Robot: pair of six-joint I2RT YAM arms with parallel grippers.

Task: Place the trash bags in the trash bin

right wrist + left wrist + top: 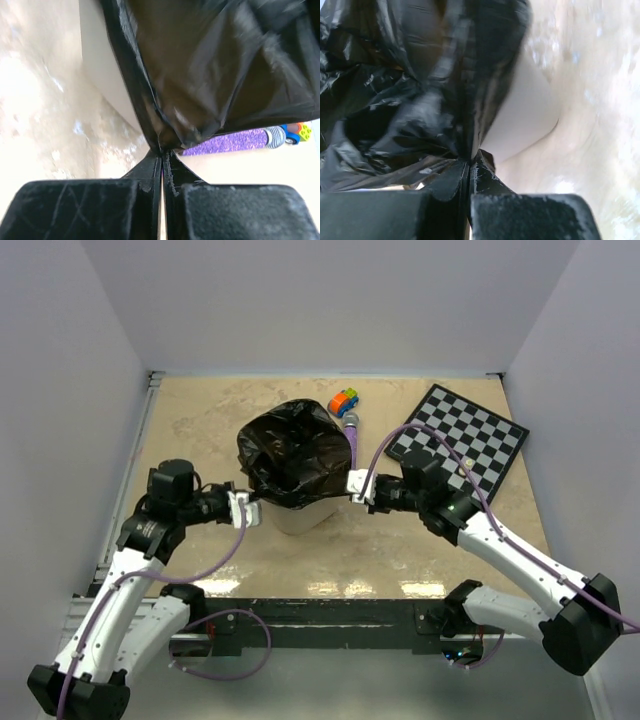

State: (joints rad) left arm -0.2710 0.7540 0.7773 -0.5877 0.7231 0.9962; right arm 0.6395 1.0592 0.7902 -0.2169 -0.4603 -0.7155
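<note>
2 tools (257, 508) (350, 486) level, tight on bag (290, 448)

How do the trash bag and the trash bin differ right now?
The trash bag is dark, glossy, crinkled film; the trash bin is cream, smooth and rigid. The trash bag drapes over the trash bin's top, hiding its mouth; the trash bin stands upright, only its lower wall showing. The left end effector and right end effector pinch the trash bag's sides; neither grips the trash bin. Shared: both sit between the two end effectors.
</note>
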